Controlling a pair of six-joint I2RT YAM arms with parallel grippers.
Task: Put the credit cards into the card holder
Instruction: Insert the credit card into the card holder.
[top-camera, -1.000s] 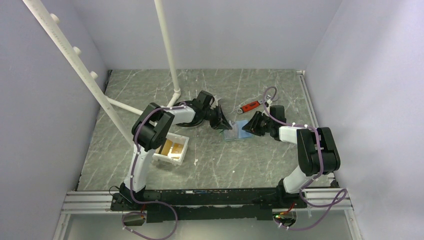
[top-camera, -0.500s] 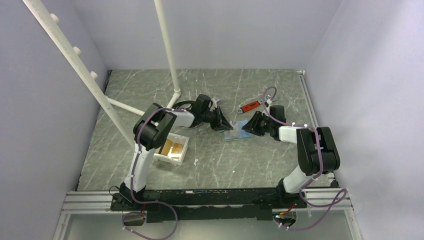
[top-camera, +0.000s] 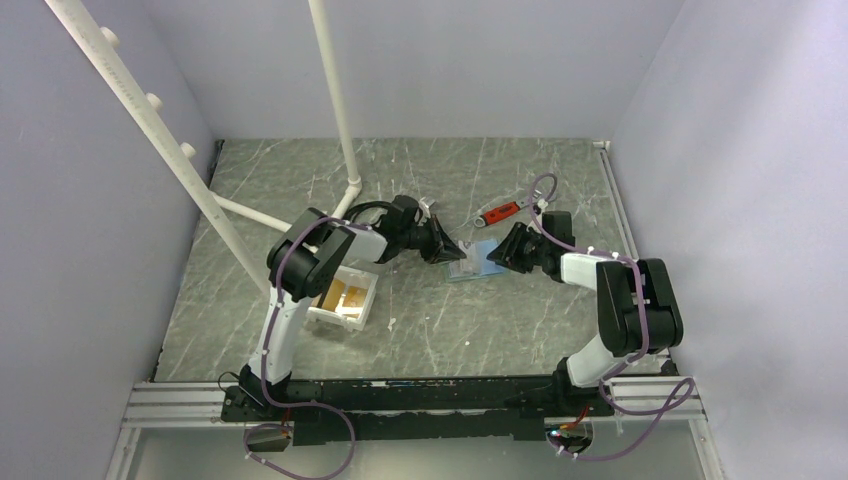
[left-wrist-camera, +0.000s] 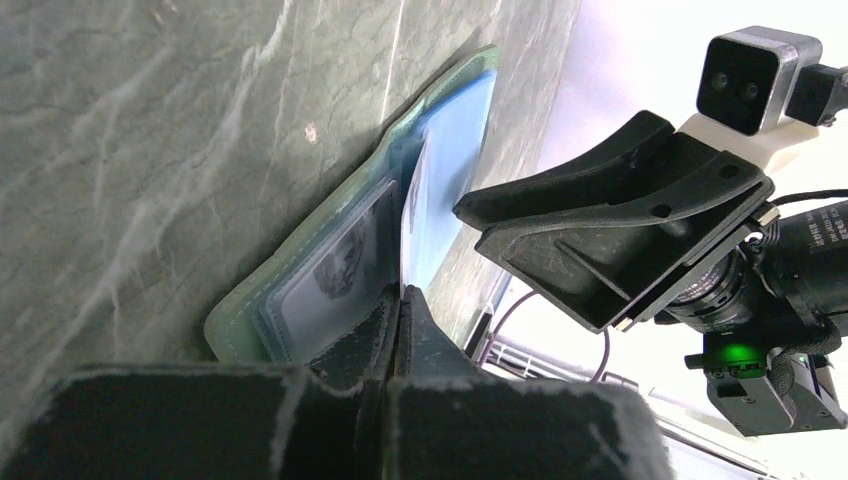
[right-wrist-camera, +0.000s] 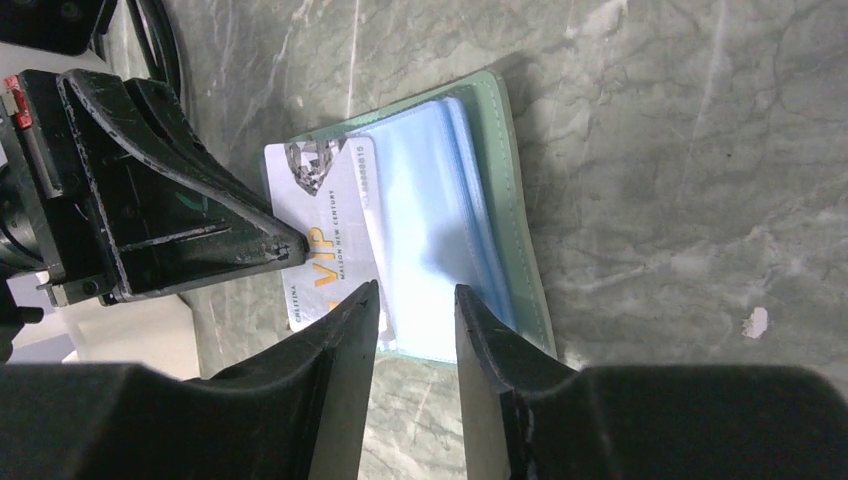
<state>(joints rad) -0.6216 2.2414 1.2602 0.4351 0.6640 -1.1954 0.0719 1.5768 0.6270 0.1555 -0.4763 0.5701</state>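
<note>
Two robot arms meet over an open holder (right-wrist-camera: 522, 250) that lies flat in the middle of the surface (top-camera: 450, 330). Over the last second the left arm has crept slightly closer to it. The left pincer (right-wrist-camera: 292, 246) is clenched, its tip against the outer edge of a white card (right-wrist-camera: 325, 225). This card is held at a slant over the holder's side nearest that arm. It seems to be getting nudged sideways into a blue pocket and is not fully in. The tip pinches the card. The right pincer (right-wrist-camera: 415, 300) hangs released, jaws apart above the blue pockets, grasping nothing. More gold cards (top-camera: 345, 293) wait in a white tray (top-camera: 340, 322) beside the left arm. The pincers leave little room between them, and a wrench (top-camera: 497, 211) lies just behind the right one. Bare surface opens toward the arm bases, and the surface's edges are well away.
</note>
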